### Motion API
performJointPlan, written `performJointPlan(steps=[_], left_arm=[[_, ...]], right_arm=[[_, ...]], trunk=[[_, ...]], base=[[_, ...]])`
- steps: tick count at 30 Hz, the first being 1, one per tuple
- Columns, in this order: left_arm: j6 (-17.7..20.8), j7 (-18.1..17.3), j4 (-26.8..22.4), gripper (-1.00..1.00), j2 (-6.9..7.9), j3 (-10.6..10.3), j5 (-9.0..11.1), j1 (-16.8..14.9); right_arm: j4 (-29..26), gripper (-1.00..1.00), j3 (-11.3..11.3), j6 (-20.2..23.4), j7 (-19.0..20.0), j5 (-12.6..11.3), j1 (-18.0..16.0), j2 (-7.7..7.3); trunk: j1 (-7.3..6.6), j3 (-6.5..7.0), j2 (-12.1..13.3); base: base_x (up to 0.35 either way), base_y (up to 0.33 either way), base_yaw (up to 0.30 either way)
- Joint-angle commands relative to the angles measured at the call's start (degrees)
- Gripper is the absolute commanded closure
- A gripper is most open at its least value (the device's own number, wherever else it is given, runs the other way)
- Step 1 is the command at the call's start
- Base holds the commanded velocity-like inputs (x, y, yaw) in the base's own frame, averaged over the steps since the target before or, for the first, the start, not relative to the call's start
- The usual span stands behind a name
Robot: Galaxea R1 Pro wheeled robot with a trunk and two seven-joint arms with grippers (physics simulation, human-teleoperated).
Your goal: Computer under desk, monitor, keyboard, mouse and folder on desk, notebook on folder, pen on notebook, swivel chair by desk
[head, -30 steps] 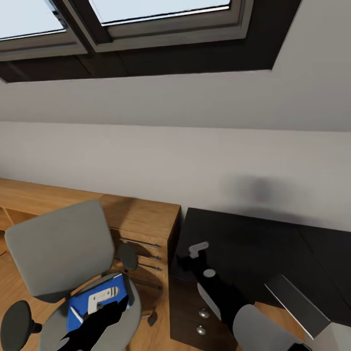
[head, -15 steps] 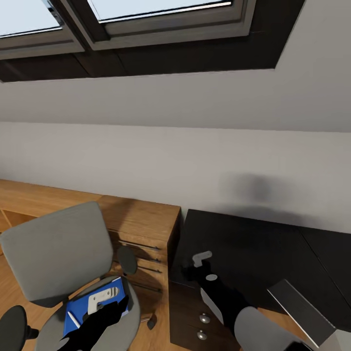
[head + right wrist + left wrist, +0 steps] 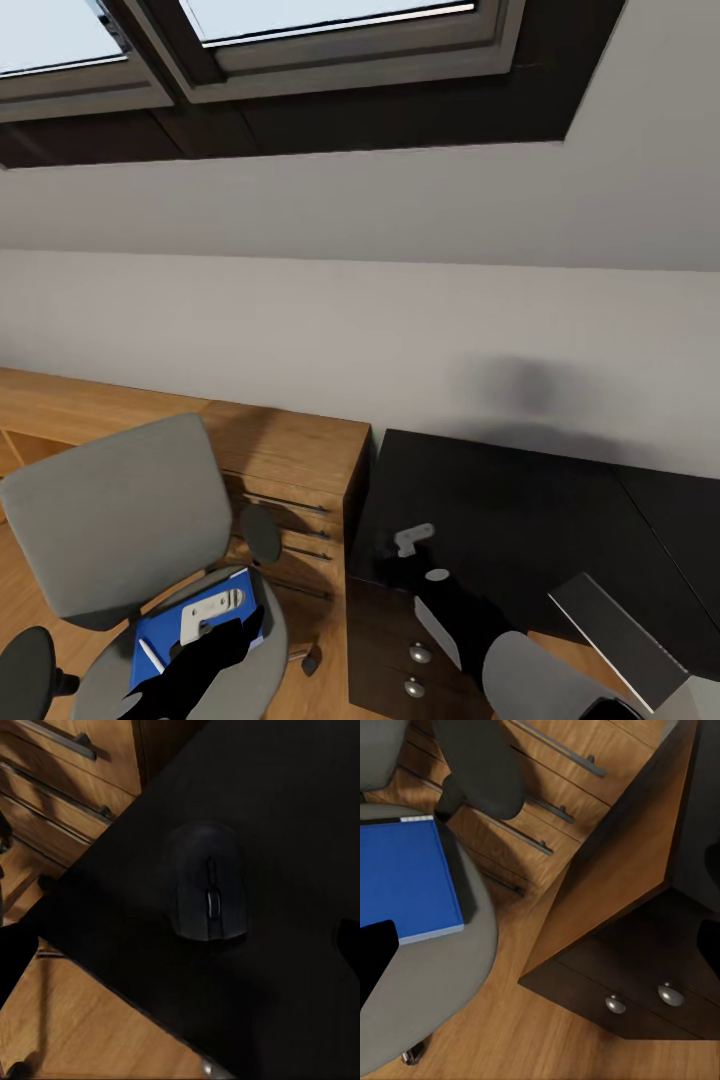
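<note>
Black mouse: one, lying flat on the black desk near the desk's corner beside the wooden drawer unit. In the right wrist view its long axis runs at a clear slant to the desk's near edge; which end faces that edge I cannot tell.

Right gripper hangs low over that same corner of the desk, forearm reaching forward from the robot's shoulder. Dark finger edges show at either side of the right wrist view, set wide apart with the mouse between them and not touched; it grips nothing.

Blue folder: one, flat on the seat of the grey swivel chair, which stands in front of the drawer unit, left of the desk. One thin whitish pen lies on the folder's near corner.

Left gripper is poised over the folder, arm extended from below. How wide it stands I cannot tell.

Desk drawers: two round silver knobs visible in the left wrist view.
</note>
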Motion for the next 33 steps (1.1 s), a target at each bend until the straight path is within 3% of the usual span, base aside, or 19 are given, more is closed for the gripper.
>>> performJointPlan(steps=[1, 7, 14, 19, 33], left_arm=[[0.14, 0.55, -0.10, -1.00, 0.05, -0.10, 0.60, -0.01], [0.07, 0.55, -0.10, -1.00, 0.05, -0.05, 0.58, -0.01], [0.03, 0.55, -0.10, -1.00, 0.07, -0.02, 0.58, 0.00], [0.03, 0.55, -0.10, -1.00, 0.06, -0.02, 0.64, 0.00], [0.03, 0.63, -0.10, -1.00, 0.05, 0.22, 0.84, -0.01]], right_arm=[[-0.08, -1.00, 0.39, 0.05, 0.55, -0.54, -0.05, -0.06], [-0.14, -1.00, 0.29, -2.48, 3.91, -0.49, -0.05, -0.47], [-0.22, -1.00, 0.31, -3.19, 4.17, -0.57, -0.05, -0.83], [-0.35, -1.00, 0.47, -6.58, 4.32, -0.57, -0.05, -0.91], [-0.70, -1.00, 0.33, -6.95, 4.45, -0.78, -0.05, -0.90]], trunk=[[0.01, -0.06, -0.05], [0.01, -0.06, -0.05], [0.01, -0.06, -0.05], [0.01, -0.06, -0.05], [0.01, -0.06, -0.05]], base=[[0.000, 0.000, 0.000], [0.000, 0.000, 0.000], [0.136, 0.028, 0.000], [0.063, 0.009, 0.000], [0.002, 0.000, 0.000]])
